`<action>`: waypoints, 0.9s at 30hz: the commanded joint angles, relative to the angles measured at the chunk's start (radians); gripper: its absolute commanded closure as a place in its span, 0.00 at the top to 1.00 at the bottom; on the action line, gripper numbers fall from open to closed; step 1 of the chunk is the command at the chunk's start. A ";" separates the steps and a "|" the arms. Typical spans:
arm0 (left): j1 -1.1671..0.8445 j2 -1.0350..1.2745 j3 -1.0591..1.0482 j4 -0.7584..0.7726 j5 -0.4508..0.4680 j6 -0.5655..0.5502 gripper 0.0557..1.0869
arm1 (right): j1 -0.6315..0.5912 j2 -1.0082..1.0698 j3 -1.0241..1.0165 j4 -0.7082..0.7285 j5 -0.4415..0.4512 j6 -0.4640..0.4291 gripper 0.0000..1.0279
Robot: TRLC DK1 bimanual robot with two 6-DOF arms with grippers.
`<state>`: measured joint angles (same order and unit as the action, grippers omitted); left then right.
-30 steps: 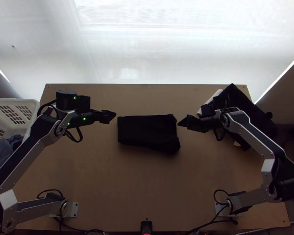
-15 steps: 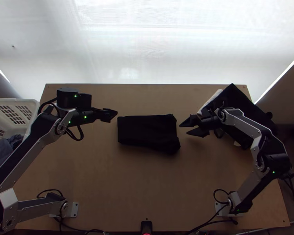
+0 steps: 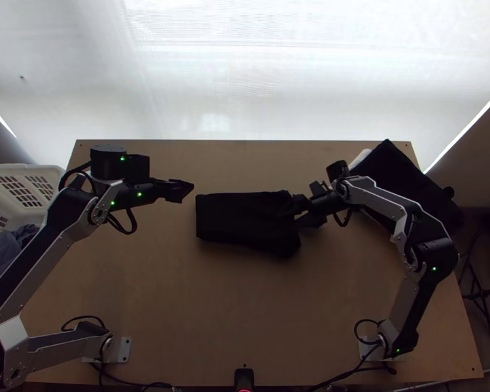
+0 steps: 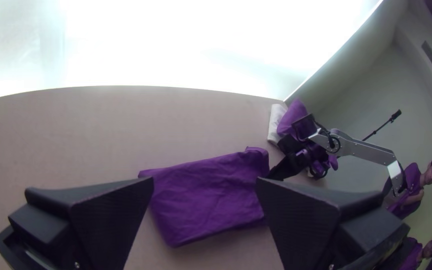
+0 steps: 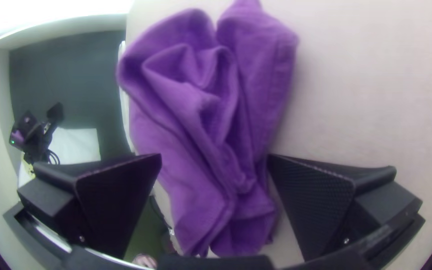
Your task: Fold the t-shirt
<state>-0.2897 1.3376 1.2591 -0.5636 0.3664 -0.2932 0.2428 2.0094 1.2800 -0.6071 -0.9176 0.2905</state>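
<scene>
As for the shirt [image 3: 245, 219], lies folded in a compact rectangle near the middle of the table [image 3: 245, 313], with its long sides crosswise. In the top view, looks quite flat and tidy over most of its surface, but is less even at the end toward the right arm [image 3: 385, 204]. In the right wrist view, shows at this end several layers, wrinkled and curled, one against the other.

As for the right gripper [image 3: 300, 210], is placed in the top view just at this uneven end, partly over the cloth. In the right wrist view, as the right gripper [image 5: 215, 155], has its fingers [image 5: 321, 205] well parted, with the rumpled layers between them. Is released, not clenched; cannot tell from here about touching the shirt.

As for the left gripper [image 3: 190, 187], hangs just beside the opposite end of the shirt, apart from it, and points toward it. In the left wrist view, is also released, with a wide gap; through this gap, lets see the shirt farther off.

As for the basket [image 3: 52, 176], stands by the left side of the table and holds a grey-blue cloth [image 3: 10, 249]. As for the dark pile [image 3: 402, 170], lies at the far right corner, close beside a white item [image 4: 276, 122].
</scene>
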 commanded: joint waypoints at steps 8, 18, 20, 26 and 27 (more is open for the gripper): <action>0.018 -0.003 0.029 -0.019 0.000 0.005 0.96 | 0.276 0.020 0.091 0.003 0.112 -0.027 0.95; 0.040 -0.031 0.028 -0.038 0.000 0.011 0.96 | 0.130 -0.228 -0.038 0.086 0.352 -0.051 0.03; 0.043 -0.032 0.028 -0.039 0.000 0.011 0.96 | 0.090 -0.290 -0.038 0.064 0.350 -0.065 0.03; 0.040 -0.028 0.033 -0.036 0.006 0.011 0.96 | 0.030 -0.399 0.067 -0.125 0.329 -0.156 0.03; 0.038 -0.026 0.034 -0.036 0.008 0.011 0.96 | 0.023 -0.409 0.087 -0.146 0.318 -0.156 0.03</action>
<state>-0.2512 1.3094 1.2877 -0.6014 0.3698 -0.2840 0.3336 1.7126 1.2900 -0.6189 -0.5900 0.1921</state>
